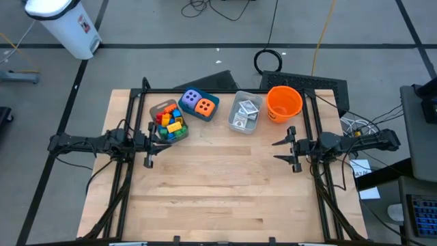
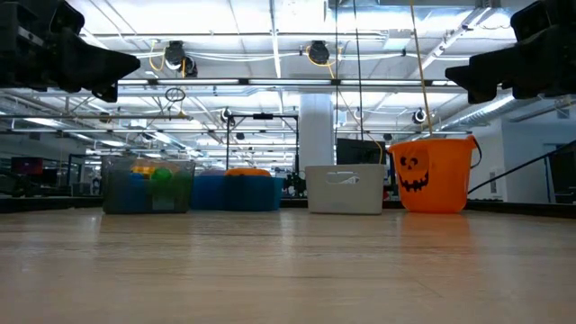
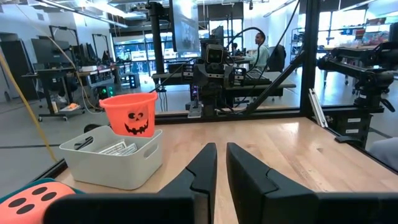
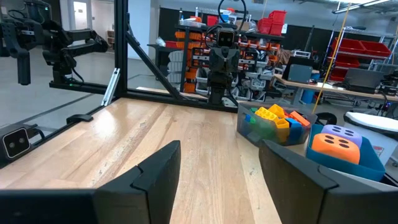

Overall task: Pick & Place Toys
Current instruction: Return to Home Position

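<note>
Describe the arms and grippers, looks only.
Both arms are dark, near-black, slim and jointed, with thin black cables running off each base. The left gripper and right gripper each carry two flat, angular black fingers, wedge-shaped and matte. No coloured markings or labels show on either.

A robotics lab: equipment racks, strip-lit ceiling (workbenches behind).

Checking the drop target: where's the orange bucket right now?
In the high view the orange bucket stands at the table's far edge, right of centre, just right of the white bin of cards, ahead of the right gripper.
</note>
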